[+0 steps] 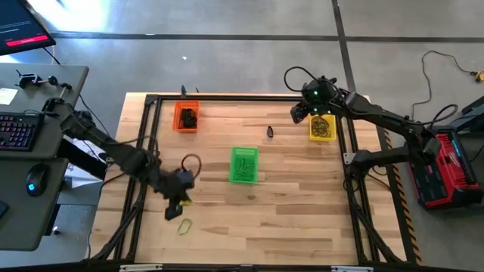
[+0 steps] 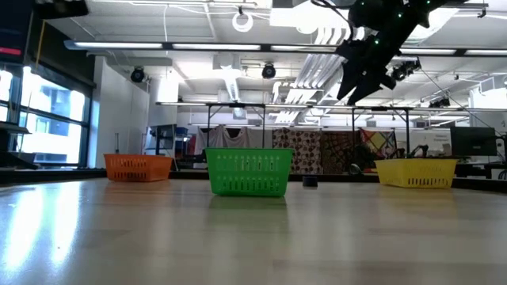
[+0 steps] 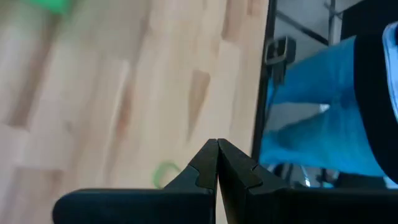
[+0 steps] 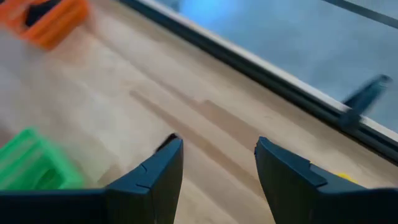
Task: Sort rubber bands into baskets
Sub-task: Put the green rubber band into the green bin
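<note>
Three baskets were seen on the wooden table point(image 1: 287, 219): the orange basket point(image 1: 186, 116) stood toward the far left and held a dark bundle of rubber bands point(image 1: 188, 119), the green basket point(image 1: 243, 165) stood near the middle and held green bands, and the yellow basket point(image 1: 322, 127) stood toward the far right and held a tangle of yellowish-tan bands point(image 1: 323, 128). A small dark bundle point(image 1: 269, 131) was seen lying loose on the table between the orange and yellow baskets, apart from both. A yellowish-green band point(image 1: 184, 225) was seen lying on the wood toward the near left. The left gripper point(image 1: 178, 205) was positioned well above the near-left part of the table, just beside that loose band, and its fingers point(image 3: 239, 168) were pressed together with nothing visible between them. The right gripper point(image 1: 302, 112) was held above the table at the far right, just beside the yellow basket on its left, and its fingers point(image 4: 283, 168) were partly open with only bare wood showing in the gap. In the low view the right arm was seen raised well above the yellow basket point(image 2: 417, 172), with the green basket point(image 2: 248, 172) nearest the camera and the orange basket point(image 2: 139, 167) farther off to the left.
</note>
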`<state>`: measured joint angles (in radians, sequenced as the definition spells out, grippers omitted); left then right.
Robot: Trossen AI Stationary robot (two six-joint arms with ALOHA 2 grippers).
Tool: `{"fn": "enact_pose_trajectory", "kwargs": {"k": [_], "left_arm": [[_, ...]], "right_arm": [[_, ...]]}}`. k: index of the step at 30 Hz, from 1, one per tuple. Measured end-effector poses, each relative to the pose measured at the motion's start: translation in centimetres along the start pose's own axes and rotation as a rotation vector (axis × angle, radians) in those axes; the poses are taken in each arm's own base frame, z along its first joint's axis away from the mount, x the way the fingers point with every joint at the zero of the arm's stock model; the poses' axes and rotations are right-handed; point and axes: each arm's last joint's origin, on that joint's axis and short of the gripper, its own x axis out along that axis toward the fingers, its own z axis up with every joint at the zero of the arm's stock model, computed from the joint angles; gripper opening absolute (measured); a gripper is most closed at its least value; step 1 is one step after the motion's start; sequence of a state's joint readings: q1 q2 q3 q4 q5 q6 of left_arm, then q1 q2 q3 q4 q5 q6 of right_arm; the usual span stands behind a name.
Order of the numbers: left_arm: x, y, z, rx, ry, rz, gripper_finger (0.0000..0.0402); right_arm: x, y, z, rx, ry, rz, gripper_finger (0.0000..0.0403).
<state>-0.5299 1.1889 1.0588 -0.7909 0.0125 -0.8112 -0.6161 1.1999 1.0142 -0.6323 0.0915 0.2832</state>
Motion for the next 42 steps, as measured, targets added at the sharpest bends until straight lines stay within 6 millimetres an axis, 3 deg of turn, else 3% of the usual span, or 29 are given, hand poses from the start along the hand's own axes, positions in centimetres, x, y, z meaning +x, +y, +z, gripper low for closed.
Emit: {"fn": "enact_pose_trajectory", "kwargs": {"k": [5, 12, 22, 34, 42], "left_arm": [[2.0, -1.7, -1.6, -0.085, 0.082, 0.012, 0.0000], [6.5, -3.8, -3.5, -0.240, 0.173, 0.060, 0.0000], [12.7, -4.1, -6.5, -0.400, 0.310, 0.249, 0.0006], [15.7, -3.8, -6.9, -0.410, 0.324, 0.274, 0.0086], [17.6, -2.9, -8.2, -0.397, 0.464, 0.341, 0.0094]], "right_arm": [[-0.1, 1.0, -0.3, -0.084, 0.009, 0.049, 0.0187], [-0.2, 1.9, -0.6, -0.168, 0.012, 0.076, 0.0187], [-0.3, 2.5, -0.8, -0.228, 0.020, 0.121, 0.0187], [-0.3, 2.5, -1.2, -0.263, 0.060, 0.161, 0.0188], [-0.3, 2.5, -1.2, -0.268, 0.060, 0.161, 0.0188]]}}
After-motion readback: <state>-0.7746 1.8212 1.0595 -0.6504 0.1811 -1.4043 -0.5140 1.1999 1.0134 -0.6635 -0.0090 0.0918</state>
